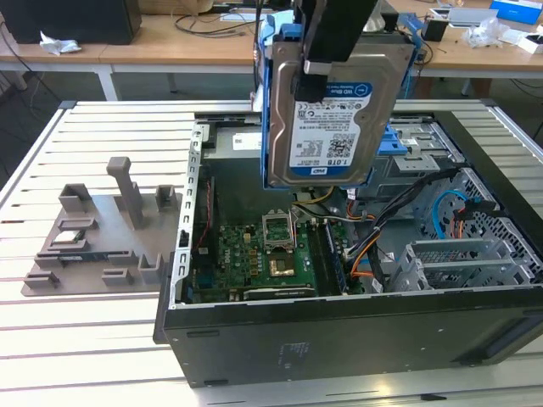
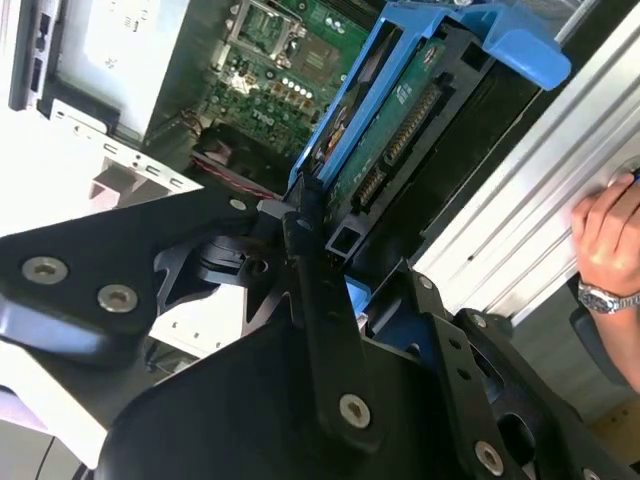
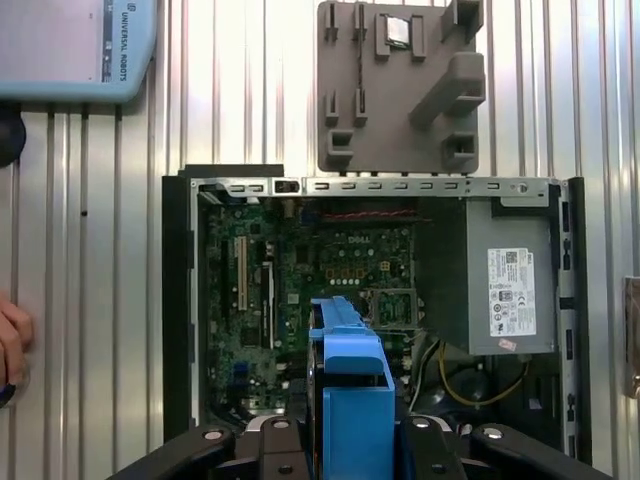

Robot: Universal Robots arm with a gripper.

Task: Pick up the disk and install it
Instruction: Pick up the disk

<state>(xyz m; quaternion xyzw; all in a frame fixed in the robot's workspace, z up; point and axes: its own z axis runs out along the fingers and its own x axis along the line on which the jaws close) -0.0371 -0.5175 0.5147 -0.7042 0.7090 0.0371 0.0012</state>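
Exterior view: my hand is clamped on the disk, which hangs on edge above the open computer case. I'd keep its rails square to the drive cage and clear of the cables.

We've got a slatted aluminium table carrying everything. An open computer case lies on its side on the slats, directly below the gripper. A grey fixture plate with upright pegs lies flat on the table, lower than the gripper and off to one side of it, right up against the case's outer wall. In the first wrist view we see a pale blue-grey tablet-like device on the slats, well apart from the gripper. A person's hand sits at the table edge, past the case.
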